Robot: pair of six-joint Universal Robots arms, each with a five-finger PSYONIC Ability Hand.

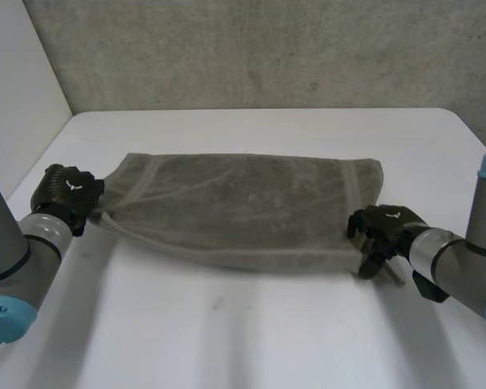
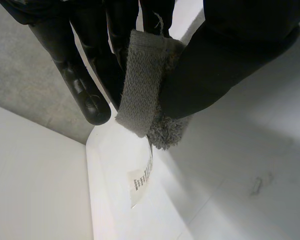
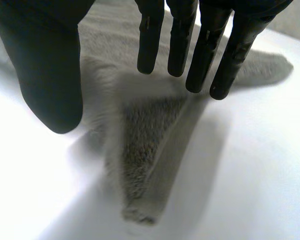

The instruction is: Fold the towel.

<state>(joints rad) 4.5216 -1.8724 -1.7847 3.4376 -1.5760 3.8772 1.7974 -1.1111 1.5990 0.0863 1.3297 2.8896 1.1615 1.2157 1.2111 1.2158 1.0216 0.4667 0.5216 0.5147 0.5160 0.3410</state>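
Grey towel (image 1: pixel 243 207) is spread flat mid-table (image 1: pixel 251 332), long side running 9 to 3 o'clock. Left hand (image 1: pixel 65 190) has its fingers clamped on the 9 o'clock corner, with a white label (image 2: pixel 141 179) dangling there. Right hand (image 1: pixel 381 227) is over the 4 o'clock corner, fingers (image 3: pixel 150 40) straight and spread, holding nothing.

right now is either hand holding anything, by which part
The left hand pinches the towel by its near left corner; the right hand, open over the other near corner, holds nothing.
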